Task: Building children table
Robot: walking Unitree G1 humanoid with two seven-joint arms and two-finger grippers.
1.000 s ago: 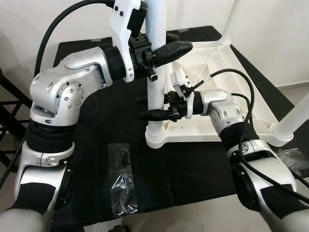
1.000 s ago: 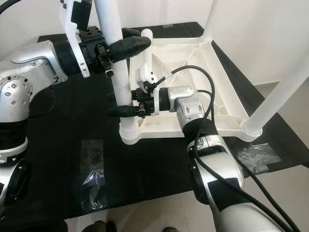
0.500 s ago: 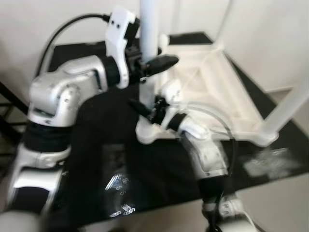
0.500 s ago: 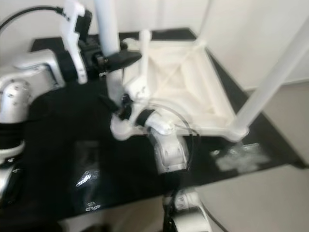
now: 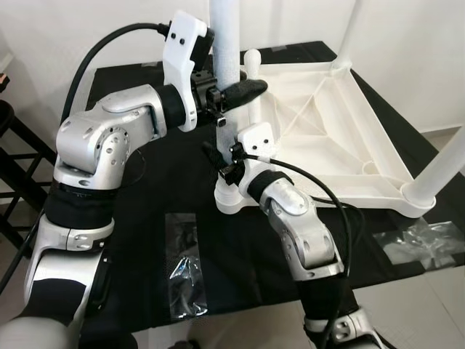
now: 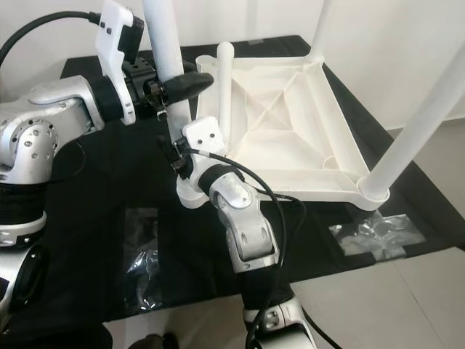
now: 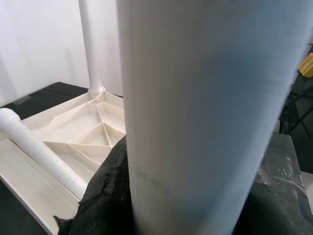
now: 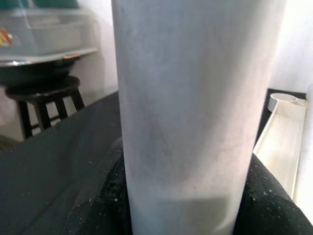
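right gripper [image 5: 218,161] now lower, left gripper [image 5: 231,94] clamping table leg [image 5: 225,43]

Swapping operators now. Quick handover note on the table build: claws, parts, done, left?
Left claw: clamped on the upright white leg, high up.
Right claw: gripping the same leg low, just above its corner socket.
Tabletop: upside down on the black cloth. Two more legs stand in their corners; a fourth leg lies loose in the tabletop.
Two plastic bags lie on the cloth.
Done: two legs in. Left: whether this leg is fully seated is unclear; then fit the loose one.
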